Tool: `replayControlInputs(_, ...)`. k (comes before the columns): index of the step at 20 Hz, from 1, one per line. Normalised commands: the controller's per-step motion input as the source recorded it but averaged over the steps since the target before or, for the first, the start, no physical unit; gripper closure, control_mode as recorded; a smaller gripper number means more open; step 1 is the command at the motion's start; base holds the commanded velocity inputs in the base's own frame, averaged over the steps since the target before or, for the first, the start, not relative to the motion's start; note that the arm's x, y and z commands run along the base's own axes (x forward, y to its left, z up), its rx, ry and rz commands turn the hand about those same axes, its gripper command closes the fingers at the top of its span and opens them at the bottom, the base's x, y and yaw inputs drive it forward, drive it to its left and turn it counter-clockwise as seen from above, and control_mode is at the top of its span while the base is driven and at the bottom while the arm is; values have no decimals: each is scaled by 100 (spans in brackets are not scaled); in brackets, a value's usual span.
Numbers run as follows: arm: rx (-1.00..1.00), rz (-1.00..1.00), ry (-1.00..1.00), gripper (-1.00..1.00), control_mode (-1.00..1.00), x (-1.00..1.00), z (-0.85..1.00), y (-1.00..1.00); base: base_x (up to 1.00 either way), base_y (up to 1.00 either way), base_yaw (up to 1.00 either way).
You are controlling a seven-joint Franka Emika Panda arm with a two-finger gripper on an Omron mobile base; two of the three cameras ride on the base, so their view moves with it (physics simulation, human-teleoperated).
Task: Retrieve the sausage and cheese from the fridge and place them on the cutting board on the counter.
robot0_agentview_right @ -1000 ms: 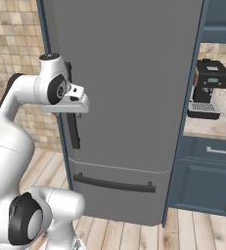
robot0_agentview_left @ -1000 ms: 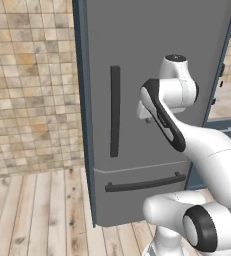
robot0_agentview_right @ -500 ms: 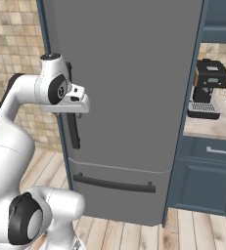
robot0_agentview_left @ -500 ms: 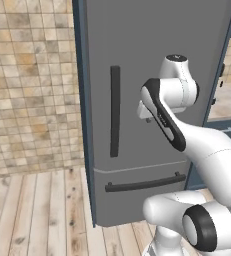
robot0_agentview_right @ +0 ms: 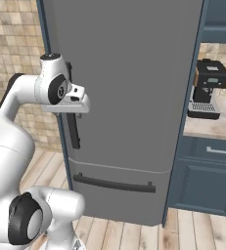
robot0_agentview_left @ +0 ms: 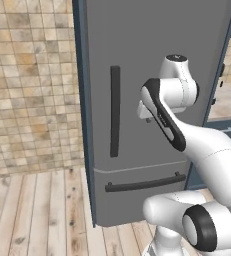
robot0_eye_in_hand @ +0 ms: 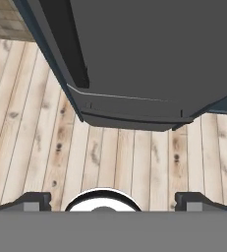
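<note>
1. The fridge (robot0_agentview_left: pixel 152 75) stands right in front of the robot, tall and grey, with its upper door and lower drawer both shut. The sausage and the cheese should be inside, but with the door closed I cannot see them or say which shelf they sit on.

2. The long dark handle (robot0_agentview_left: pixel 115 111) runs upright down the left part of the door. Below it a dark bar (robot0_agentview_right: pixel 114 184) lies across the drawer front.

3. The end effector (robot0_eye_in_hand: pixel 112 201) has its two fingers spread as wide as they go, and it holds nothing. It points down along the fridge front toward the wooden floor (robot0_eye_in_hand: pixel 46 147), and is not touching the handle.

4. I judge this to be the very first step: reaching for the door. Nothing has been fetched yet.

5. The next move calls for turning the hand toward the upright handle, bringing the open fingers to either side of it, closing on it, then pulling the door out along its swing. The arm (robot0_agentview_right: pixel 16 112) is folded close to the door, so it needs room to swing.

6. To the right, a coffee machine (robot0_agentview_right: pixel 207 90) stands on the desk (robot0_agentview_right: pixel 217 128) over dark blue cabinets (robot0_agentview_right: pixel 207 176). I cannot spot the cutting board from here.

7. A tan tiled wall (robot0_agentview_left: pixel 32 85) lies to the left of the fridge.
</note>
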Motion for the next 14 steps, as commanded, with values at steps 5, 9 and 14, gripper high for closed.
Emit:
replayControlInputs(5, 0, 0, 0, -100, -100, 0, 0, 0, 0, 0, 0)
replayControlInputs(9, 0, 0, 0, -100, -100, 0, 0, 0, 0, 0, 0)
replayControlInputs(14, 0, 0, -7, -100, -100, -1, -16, 44, 0, 0, 0)
